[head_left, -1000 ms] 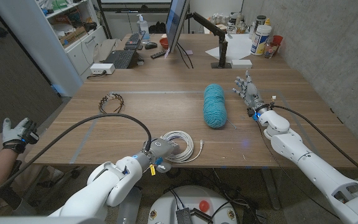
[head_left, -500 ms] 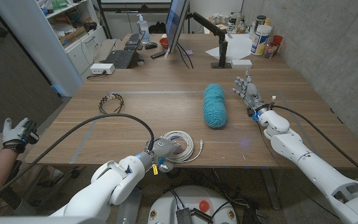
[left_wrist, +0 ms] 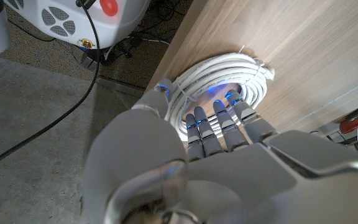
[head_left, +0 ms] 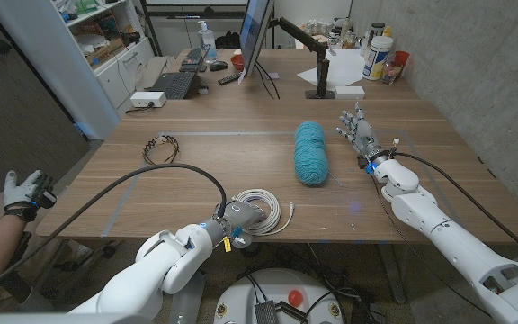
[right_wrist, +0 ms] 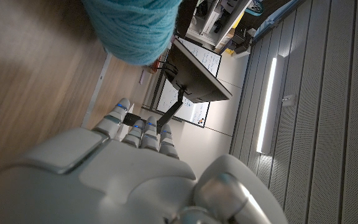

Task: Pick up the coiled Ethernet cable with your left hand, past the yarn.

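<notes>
Left hand (head_left: pixel 238 217) was positioned at the lower centre of the head view, at the near edge of the surface (head_left: pixel 196 166), with its fingers (left_wrist: pixel 219 124) laid over the coiled Ethernet cable (head_left: pixel 268 209). In the left wrist view the fingers reached across the near side of the coil and into its centre, while the thumb sat against the outer turns; contact was evident, but the hand was open and not yet gripping the cable. The cable lay flat on the surface, so the lift was judged not yet done; the reach was judged complete, leaving closure and raising. The coil was a flat, slightly oval ring, its long axis running roughly left to right across the head view, with one connector end projecting toward the right of the coil. The yarn (head_left: pixel 310 152) lay above and to the right of the coil, well apart from it, its long axis running from top to bottom of the frame. Right hand (head_left: pixel 358 135) stood at the right of the yarn, fingers extended and holding nothing.
</notes>
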You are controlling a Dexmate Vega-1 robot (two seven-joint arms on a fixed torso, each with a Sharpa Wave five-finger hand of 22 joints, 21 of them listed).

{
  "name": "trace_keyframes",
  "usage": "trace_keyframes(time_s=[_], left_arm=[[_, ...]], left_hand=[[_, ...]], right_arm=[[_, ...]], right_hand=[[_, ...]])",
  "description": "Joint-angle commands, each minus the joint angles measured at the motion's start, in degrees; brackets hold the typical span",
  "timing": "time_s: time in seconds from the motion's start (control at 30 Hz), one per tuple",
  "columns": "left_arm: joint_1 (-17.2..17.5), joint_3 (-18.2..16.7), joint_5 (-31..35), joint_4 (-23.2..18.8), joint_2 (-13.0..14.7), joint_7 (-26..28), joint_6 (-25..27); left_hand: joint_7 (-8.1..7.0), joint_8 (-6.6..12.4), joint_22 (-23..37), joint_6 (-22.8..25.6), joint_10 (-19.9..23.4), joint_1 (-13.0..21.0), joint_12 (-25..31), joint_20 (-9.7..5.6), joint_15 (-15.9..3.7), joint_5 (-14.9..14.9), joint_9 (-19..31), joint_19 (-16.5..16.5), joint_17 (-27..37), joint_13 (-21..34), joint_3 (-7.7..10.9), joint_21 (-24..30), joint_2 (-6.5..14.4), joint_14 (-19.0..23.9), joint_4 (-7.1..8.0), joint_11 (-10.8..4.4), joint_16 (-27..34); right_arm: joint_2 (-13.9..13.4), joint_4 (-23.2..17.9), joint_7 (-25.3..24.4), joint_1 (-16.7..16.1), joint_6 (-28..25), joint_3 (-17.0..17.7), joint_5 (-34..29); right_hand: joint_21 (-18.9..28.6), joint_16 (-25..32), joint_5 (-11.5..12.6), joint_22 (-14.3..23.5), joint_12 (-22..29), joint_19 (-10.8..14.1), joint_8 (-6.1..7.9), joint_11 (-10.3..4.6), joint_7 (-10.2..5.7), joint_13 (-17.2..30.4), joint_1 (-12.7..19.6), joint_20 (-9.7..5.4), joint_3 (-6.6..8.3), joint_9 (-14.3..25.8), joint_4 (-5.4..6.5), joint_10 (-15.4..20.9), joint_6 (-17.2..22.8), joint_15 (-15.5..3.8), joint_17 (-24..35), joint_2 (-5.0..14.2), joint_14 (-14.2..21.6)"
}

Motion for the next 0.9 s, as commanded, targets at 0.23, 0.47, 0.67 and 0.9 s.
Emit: trace_keyframes(time_s=[0.23, 0.47, 0.67, 0.9], left_arm=[[-0.2, 0.5, -0.9, -0.2, 0.5, 0.3, 0.5], [-0.2, 0.4, -2.1, -0.1, 0.8, 0.9, 0.4], [1.0, -0.7, -4.5, 0.2, 2.1, 5.5, -0.7], [1.9, -1.3, -6.0, 0.3, 3.0, 8.9, -0.9]], left_hand=[[0.28, 0.36, 0.3, 0.6, 0.8, 2.1, 0.5, -0.12, -4.21, -0.2, -0.1, 1.6, 0.3, 0.2, 0.51, 0.7, 0.7, 1.3, 0.27, 0.42, 0.6], [0.58, 0.81, 0.5, 1.9, 2.4, 4.8, 1.2, -0.77, -4.70, 0.1, -0.1, 3.7, 0.6, 0.3, 1.08, 1.7, 1.5, 3.2, -0.02, 0.24, 1.4], [-0.39, 2.11, 0.6, 5.4, 5.9, 7.5, 2.6, -1.32, -6.03, 0.4, -0.2, 5.7, 1.2, 0.4, 1.23, 2.7, 2.1, 6.2, 0.13, -1.12, 2.7], [-1.03, 3.30, 0.9, 8.1, 8.5, 11.7, 3.6, -1.71, -6.82, 0.8, -0.3, 7.6, 2.2, 0.5, 1.59, 3.8, 3.1, 9.0, -0.17, -1.97, 4.2]], right_arm=[[0.0, 0.0, -0.1, 0.0, 0.0, 0.1, 0.1], [0.1, 0.0, -0.2, 0.0, -0.1, 0.1, 0.1], [0.1, 0.0, -0.2, 0.0, 0.0, 0.1, 0.1], [0.0, -0.1, -0.2, 0.0, 0.0, 0.2, 0.2]], right_hand=[[0.5, 0.4, 0.4, 0.2, 0.5, 0.0, 0.16, 0.17, -0.01, 0.0, 0.4, -0.29, 0.22, 0.1, 0.31, -0.2, -0.1, 0.14, 0.1, 3.52, -0.5], [0.5, 0.4, 0.4, 0.2, 0.5, 0.0, 0.18, 0.13, 0.02, 0.0, 0.4, -0.30, 0.24, 0.1, 0.32, -0.2, 0.0, 0.12, 0.1, 3.54, -0.5], [0.5, 0.4, 0.4, 0.2, 0.5, 0.0, 0.17, 0.18, 0.04, 0.0, 0.4, -0.31, 0.26, 0.1, 0.32, -0.3, -0.1, 0.19, 0.1, 3.53, -0.5], [0.5, 0.4, 0.4, 0.1, 0.5, 0.0, 0.17, 0.17, 0.07, 0.0, 0.4, -0.31, 0.26, 0.1, 0.33, -0.3, -0.1, 0.16, 0.1, 3.51, -0.5]])
